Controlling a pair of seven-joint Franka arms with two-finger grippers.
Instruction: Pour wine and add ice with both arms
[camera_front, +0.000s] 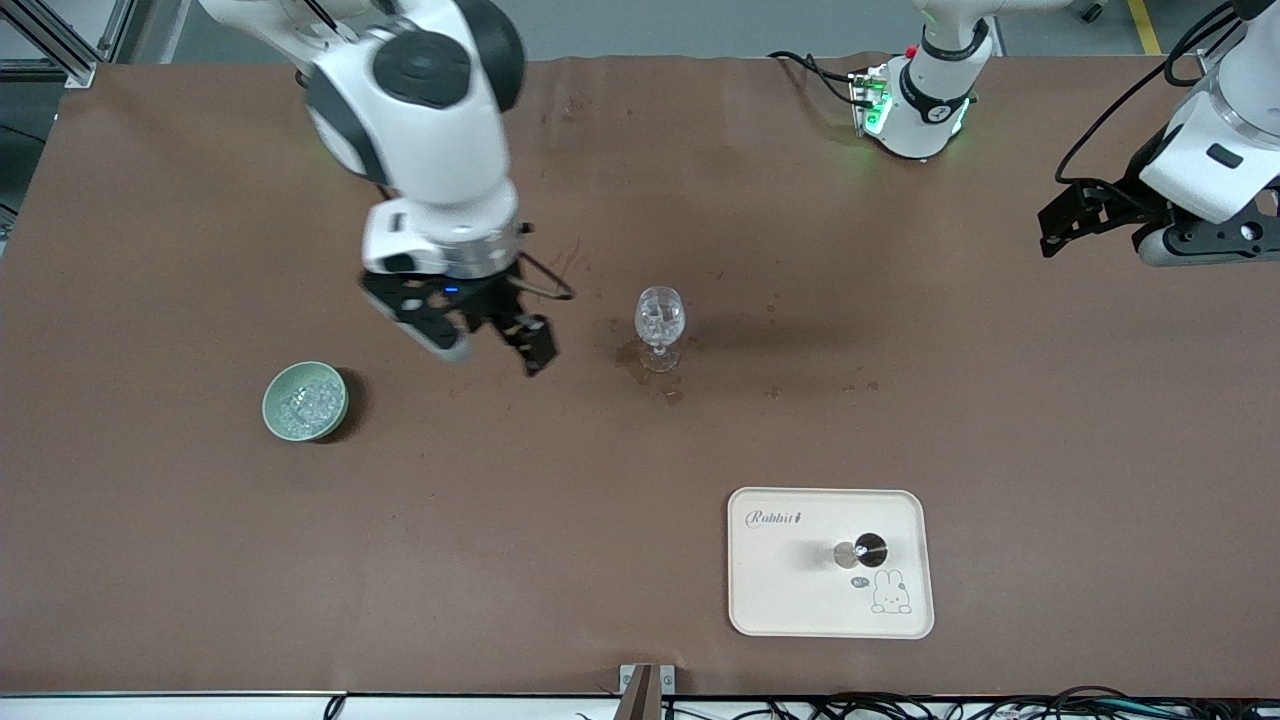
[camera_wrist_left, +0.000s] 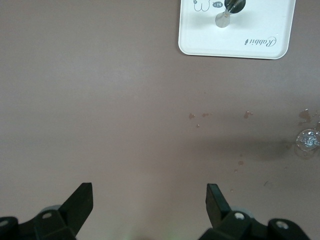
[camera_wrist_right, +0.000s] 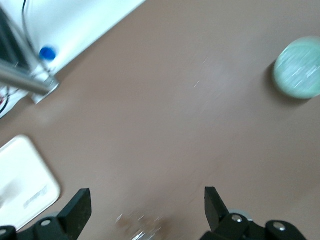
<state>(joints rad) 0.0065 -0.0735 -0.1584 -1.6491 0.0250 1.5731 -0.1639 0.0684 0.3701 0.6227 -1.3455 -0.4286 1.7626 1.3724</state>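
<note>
Ice heaped in one pale green bowl, toward the right arm's end of the table; more small clear chunks inside one stemmed wine glass, standing upright near the table's middle with brownish spill marks around its foot. One cream tray nearer the front camera than the glass, printed with a rabbit and the word "Rabbit", carrying one small dark round stopper-like piece. Two arms, two grippers. Right gripper up in the air over bare tabletop between bowl and glass, fingers spread wide, holding nothing. Left gripper waiting over bare tabletop at the left arm's end, likewise spread wide and empty. Front view alone takes in both arms, one base and the cables along the table's near edge. Left wrist view adds a closer look at the spill spots, the tray upside down and the glass from above. Right wrist view blurred: bowl, tray corner and a metal frame post with a blue cap just made out.
</note>
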